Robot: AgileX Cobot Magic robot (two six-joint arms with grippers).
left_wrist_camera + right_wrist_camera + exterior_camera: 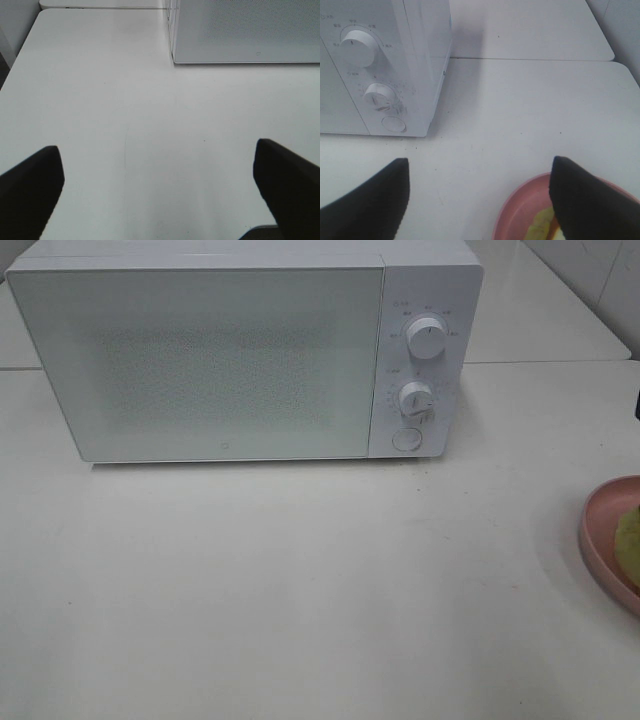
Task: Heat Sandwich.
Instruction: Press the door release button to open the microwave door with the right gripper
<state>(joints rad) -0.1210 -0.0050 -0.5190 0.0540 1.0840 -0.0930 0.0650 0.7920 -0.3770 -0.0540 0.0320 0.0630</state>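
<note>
A white microwave [240, 350] stands at the back of the white table with its door shut; it has two knobs and a round button [406, 439] on its right panel. A pink plate [612, 540] lies at the table's right edge, half cut off. The sandwich [629, 536] on it shows only as a green-yellow patch. In the right wrist view my right gripper [477, 200] is open, with the plate [520, 210] and a bit of the sandwich [542, 226] just beside one finger. In the left wrist view my left gripper [157, 187] is open over bare table.
The microwave's front left corner [175, 57] shows in the left wrist view. In the right wrist view the microwave's control panel [375, 80] is at the left. A second white table [560, 310] adjoins at the back right. Neither arm shows in the high view.
</note>
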